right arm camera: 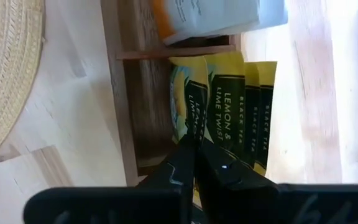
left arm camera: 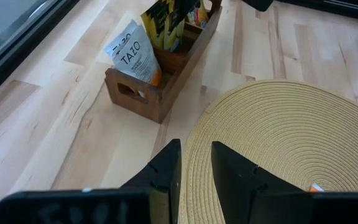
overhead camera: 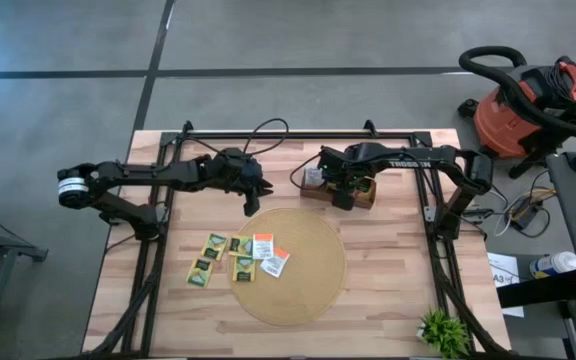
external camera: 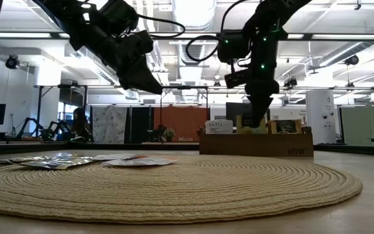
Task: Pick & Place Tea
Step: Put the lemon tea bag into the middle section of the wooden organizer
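The light wooden tabletop (overhead camera: 388,300) carries a round woven mat (overhead camera: 303,285) at centre, a wooden compartment box (overhead camera: 340,187) just beyond the mat, yellow-and-green tea sachets (overhead camera: 206,258) beside the mat's left edge, and a small green plant (overhead camera: 443,330) at one corner.

The bench (overhead camera: 388,290) is pale blond wood with darker streaks. On it, a tan mat (overhead camera: 303,285) woven in concentric rings, yellow-and-dark-green sachets (overhead camera: 208,258), orange-and-white ones (overhead camera: 269,254), and a brown wooden box (left arm camera: 166,68). Both arms are black.
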`<state>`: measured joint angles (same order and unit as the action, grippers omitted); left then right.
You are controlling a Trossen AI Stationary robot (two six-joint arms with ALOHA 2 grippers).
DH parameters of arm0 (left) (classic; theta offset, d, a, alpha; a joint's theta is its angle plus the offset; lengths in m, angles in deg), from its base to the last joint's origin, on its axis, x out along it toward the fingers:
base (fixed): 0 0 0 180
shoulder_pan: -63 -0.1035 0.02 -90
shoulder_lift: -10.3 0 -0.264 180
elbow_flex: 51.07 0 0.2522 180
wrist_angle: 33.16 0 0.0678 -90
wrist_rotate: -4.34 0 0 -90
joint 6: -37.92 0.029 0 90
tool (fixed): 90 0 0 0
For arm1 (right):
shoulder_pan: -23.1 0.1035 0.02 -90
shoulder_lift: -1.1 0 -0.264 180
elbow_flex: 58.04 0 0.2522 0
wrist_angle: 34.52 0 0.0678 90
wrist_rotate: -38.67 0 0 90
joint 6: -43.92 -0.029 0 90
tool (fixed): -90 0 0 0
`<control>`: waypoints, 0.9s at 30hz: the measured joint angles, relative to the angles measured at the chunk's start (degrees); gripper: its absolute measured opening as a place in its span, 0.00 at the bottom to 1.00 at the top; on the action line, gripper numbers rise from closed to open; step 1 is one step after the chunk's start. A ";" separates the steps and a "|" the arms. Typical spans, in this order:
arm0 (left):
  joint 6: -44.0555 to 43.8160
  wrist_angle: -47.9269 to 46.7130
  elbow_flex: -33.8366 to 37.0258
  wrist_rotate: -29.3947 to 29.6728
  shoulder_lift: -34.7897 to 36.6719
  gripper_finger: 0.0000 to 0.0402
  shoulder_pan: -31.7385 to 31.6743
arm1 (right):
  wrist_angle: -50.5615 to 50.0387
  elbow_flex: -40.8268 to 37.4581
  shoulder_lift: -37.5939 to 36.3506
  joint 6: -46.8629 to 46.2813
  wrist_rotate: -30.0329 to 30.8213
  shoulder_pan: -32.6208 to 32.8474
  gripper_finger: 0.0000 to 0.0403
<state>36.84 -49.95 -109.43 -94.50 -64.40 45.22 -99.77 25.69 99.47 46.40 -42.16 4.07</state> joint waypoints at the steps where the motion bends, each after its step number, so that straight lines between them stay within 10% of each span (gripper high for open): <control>1: 0.00 -0.02 0.00 0.00 0.00 0.21 0.00 | 0.00 0.15 0.00 -0.26 -0.02 0.00 0.02; 27: 0.02 -7.43 0.07 -0.02 -0.02 0.21 -0.11 | -4.08 5.06 -0.50 -4.58 -0.21 0.15 0.35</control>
<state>36.86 -57.38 -109.36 -94.52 -64.41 45.11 -103.85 30.75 98.96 41.82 -42.37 4.22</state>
